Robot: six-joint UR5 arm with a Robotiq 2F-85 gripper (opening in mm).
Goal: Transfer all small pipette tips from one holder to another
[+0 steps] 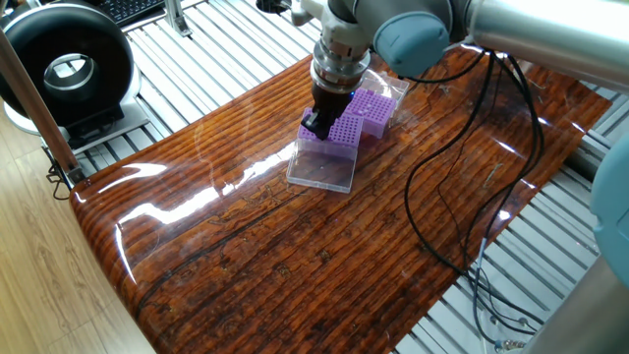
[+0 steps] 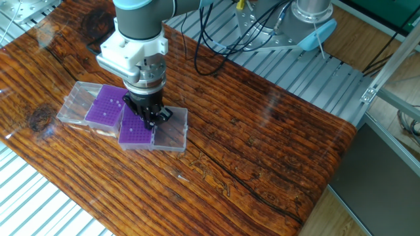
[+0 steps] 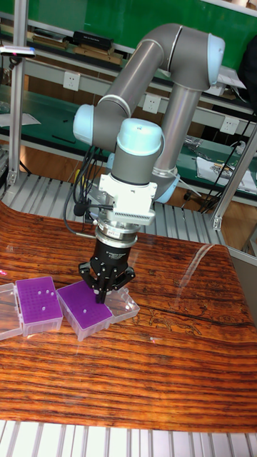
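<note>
Tall fixed view, near to far: glossy wood-grain table point(image 3: 143, 371) w/ two purple pipette-tip racks side by side at left. Left rack point(image 3: 39, 305) sits in a clear box whose open lid point(image 3: 6, 310) lies flat at the frame edge; a few pale dots show in its grid. Right rack point(image 3: 86, 308) is turned at an angle, touching the left one, its clear lid point(image 3: 127, 305) lying flat beyond. Black two-finger gripper point(image 3: 102, 294) points straight down over the right rack's far edge, tips at the grid; can't tell whether the jaws are closed or holding a tip. Behind: grey UR5 arm point(image 3: 153, 93), then a workbench point(image 3: 43, 107) w/ green wall.
</note>
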